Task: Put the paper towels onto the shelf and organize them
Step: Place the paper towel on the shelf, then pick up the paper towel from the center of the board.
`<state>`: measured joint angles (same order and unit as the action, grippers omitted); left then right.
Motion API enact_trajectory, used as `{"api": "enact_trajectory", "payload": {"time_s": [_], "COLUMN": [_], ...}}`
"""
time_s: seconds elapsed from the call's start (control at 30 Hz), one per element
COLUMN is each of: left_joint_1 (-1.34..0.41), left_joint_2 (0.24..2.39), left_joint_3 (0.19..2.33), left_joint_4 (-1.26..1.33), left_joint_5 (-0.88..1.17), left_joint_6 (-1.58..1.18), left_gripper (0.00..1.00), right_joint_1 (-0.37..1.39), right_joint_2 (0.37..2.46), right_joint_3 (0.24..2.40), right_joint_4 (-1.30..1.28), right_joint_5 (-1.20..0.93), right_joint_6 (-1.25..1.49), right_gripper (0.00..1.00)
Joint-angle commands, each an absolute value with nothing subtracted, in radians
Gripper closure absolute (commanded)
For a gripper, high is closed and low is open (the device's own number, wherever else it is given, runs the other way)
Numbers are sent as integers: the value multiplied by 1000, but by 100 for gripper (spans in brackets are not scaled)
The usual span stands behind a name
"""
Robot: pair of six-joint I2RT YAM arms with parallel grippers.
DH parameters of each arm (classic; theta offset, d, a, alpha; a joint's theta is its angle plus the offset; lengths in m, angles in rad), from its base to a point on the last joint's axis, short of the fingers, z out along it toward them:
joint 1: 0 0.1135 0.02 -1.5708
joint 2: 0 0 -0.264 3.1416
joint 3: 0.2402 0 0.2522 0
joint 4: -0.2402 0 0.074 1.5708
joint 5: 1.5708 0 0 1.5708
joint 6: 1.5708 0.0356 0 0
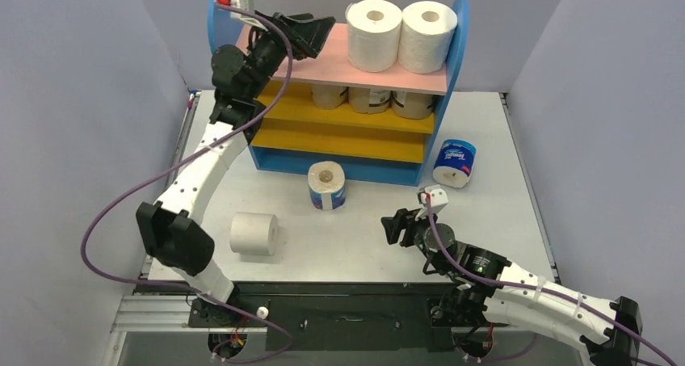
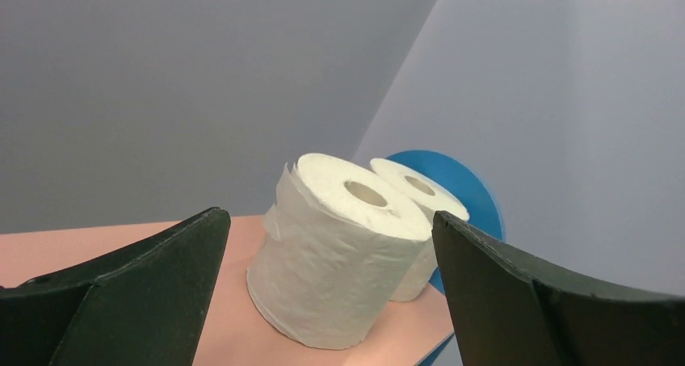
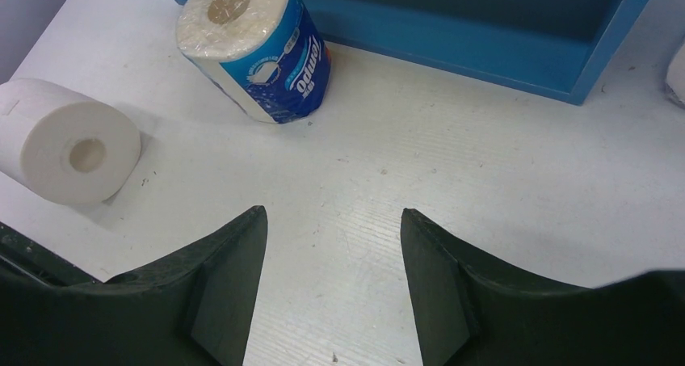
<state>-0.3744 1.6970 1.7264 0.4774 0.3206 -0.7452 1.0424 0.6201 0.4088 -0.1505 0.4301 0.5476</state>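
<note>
1. Between your L gripper [image 1: 319, 35] jaws: nothing. They're wide apart over the pink top board [image 2: 81, 245].
2. Just ahead of them: near white roll [image 2: 339, 253], then far white roll [image 2: 416, 187], both upright.
3. R gripper [image 3: 332, 220]: jaws partly apart, empty.
4. Ahead-left of R jaws: upright blue roll [image 3: 258, 51]. Further left: lying white roll [image 3: 69, 144]. Ahead-right: 2nd blue roll [image 1: 454, 164].
5. Est. progress: 5 on the shelf [image 1: 339, 140], incl. tan rolls [image 1: 370, 99]; 3 left for you.

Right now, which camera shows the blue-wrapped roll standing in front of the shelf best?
Right wrist: the blue-wrapped roll is close, nearly whole, label readable. Top external shows the roll smaller, from above. Left wrist misses it.
</note>
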Motion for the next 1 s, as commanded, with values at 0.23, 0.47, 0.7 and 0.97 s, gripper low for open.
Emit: {"api": "enact_trajectory", "payload": {"time_s": [0.23, 0.47, 0.7, 0.97], "left_joint_1": [-542, -735, -768, -771], "left_joint_2": [1231, 992, 806, 656], "left_joint_3": [1414, 1141, 944, 858], "left_joint_4": [316, 57, -190, -422], "left_joint_5": [-107, -432, -612, -713], "left_joint_6": [-351, -326, -466, -574], "left_gripper": [4, 4, 4, 4], "right_joint_1": [1053, 1052, 1050, 1041], "right_joint_2": [658, 809, 985, 1147], "right_joint_3": [403, 475, 615, 745], "right_joint_4": [-60, -64, -44, -22], "right_joint_5": [466, 510, 395, 360], "right_joint_6": [551, 570, 599, 640], "right_gripper": [43, 43, 42, 41]}}
